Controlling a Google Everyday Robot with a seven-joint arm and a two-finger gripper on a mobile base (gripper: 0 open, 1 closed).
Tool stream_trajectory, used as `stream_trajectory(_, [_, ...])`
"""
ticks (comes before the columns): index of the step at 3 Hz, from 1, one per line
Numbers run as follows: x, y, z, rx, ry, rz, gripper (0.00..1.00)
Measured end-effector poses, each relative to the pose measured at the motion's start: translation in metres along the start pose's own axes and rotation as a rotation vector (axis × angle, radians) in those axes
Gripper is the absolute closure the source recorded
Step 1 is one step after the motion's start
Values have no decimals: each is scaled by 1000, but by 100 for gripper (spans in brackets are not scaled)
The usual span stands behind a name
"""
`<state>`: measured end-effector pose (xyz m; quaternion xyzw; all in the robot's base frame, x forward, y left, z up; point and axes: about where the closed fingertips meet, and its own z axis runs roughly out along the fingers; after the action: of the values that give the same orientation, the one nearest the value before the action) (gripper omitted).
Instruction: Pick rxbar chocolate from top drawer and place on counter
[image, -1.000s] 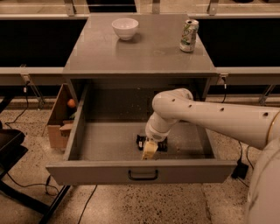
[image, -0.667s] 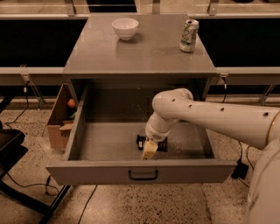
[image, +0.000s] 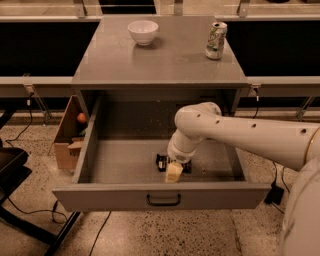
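Note:
The top drawer (image: 125, 196) is pulled fully open below the counter (image: 160, 60). My white arm reaches down into it from the right. My gripper (image: 173, 171) is low over the drawer floor near the front, right on top of the rxbar chocolate (image: 162, 162), a small black bar whose left end shows beside the gripper. Only the middle of the bar is hidden under the gripper.
A white bowl (image: 143, 32) and a green-and-white drink can (image: 216, 40) stand on the counter at the back. A cardboard box (image: 70, 132) holding an orange (image: 81, 118) sits on the floor left of the cabinet. Black chair legs and cables lie at the lower left.

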<state>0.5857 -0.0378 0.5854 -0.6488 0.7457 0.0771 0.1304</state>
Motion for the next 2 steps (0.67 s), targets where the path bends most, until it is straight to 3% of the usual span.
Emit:
stream_trajectory(1, [0,0,0,0,0,0,16])
stream_trajectory(2, [0,0,0,0,0,0,39])
